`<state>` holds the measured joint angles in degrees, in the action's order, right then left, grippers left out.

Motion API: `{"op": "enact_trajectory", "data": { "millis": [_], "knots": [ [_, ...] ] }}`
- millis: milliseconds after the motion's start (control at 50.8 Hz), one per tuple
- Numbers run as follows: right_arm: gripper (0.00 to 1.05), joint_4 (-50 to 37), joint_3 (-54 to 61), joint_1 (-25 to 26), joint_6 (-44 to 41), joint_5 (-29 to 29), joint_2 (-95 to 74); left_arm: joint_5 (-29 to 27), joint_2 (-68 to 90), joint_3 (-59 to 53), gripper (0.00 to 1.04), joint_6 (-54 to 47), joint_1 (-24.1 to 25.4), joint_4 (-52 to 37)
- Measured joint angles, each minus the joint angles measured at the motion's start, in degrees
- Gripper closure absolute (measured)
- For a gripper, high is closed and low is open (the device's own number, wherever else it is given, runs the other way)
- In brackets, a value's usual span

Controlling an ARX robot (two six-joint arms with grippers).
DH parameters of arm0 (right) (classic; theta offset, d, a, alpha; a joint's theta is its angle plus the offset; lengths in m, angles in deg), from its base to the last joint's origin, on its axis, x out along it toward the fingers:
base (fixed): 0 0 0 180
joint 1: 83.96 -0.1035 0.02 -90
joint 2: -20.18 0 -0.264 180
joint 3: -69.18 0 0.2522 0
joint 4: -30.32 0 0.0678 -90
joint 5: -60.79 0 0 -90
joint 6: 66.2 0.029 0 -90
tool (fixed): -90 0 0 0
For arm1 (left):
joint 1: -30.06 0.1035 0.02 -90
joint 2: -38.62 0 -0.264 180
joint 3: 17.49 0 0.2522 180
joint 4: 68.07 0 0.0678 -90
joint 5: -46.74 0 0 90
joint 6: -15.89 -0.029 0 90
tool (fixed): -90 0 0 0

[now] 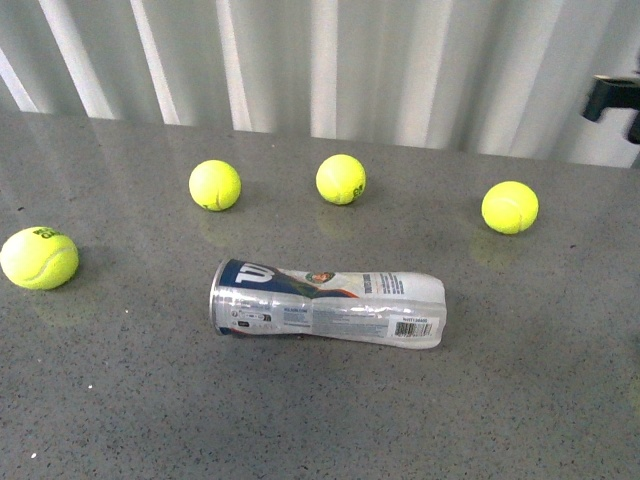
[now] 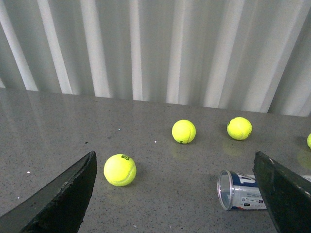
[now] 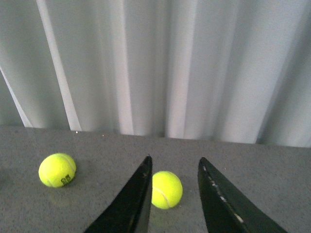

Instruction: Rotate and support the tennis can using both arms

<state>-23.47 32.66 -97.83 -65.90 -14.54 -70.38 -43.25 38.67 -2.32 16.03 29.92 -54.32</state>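
The can (image 1: pixel 327 303) lies sideways on the tabletop (image 1: pixel 520 400), balls (image 1: pixel 215 185) farther back; left hand (image 2: pixel 174 156) wide, right hand (image 3: pixel 175 159) narrower, both empty.

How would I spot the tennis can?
Look at the grey speckled table in front of the white curtain. Near its middle, just in front of four yellow tennis balls, the tennis can lies on its side. It is the only long, clear tube, dented, with a white and navy label; its neighbours are round and yellow.
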Motion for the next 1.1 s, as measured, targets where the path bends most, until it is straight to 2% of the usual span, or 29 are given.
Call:
{"op": "enact_trajectory", "data": {
  "millis": [79,138,394,669,748,846,1102],
  "knots": [
    [0.94,0.35,4.79,1.57,-0.09,-2.62,4.37,-0.02,0.00,0.00,0.07,0.00,0.00,0.00],
    [1.02,0.76,6.64,2.23,-0.20,-3.89,6.69,-0.09,0.00,0.00,0.07,0.00,0.00,0.00],
    [1.01,4.57,13.46,5.99,-0.31,-6.64,17.16,-0.02,0.00,0.00,0.07,0.00,0.00,0.00],
    [1.01,13.46,19.06,9.20,-0.31,-9.97,31.89,-0.02,0.00,0.00,0.07,0.00,0.00,0.00],
    [1.01,16.33,19.91,12.09,-0.31,-14.12,35.34,-0.04,0.00,0.00,0.07,0.00,0.00,0.00],
    [1.01,19.96,20.83,13.62,-0.31,-14.34,40.11,-0.09,0.00,0.00,0.07,0.00,0.00,0.00],
    [1.01,31.02,22.25,13.73,-0.31,-14.58,52.92,-0.04,0.00,0.00,0.07,0.00,0.00,0.00]
  ]
}}
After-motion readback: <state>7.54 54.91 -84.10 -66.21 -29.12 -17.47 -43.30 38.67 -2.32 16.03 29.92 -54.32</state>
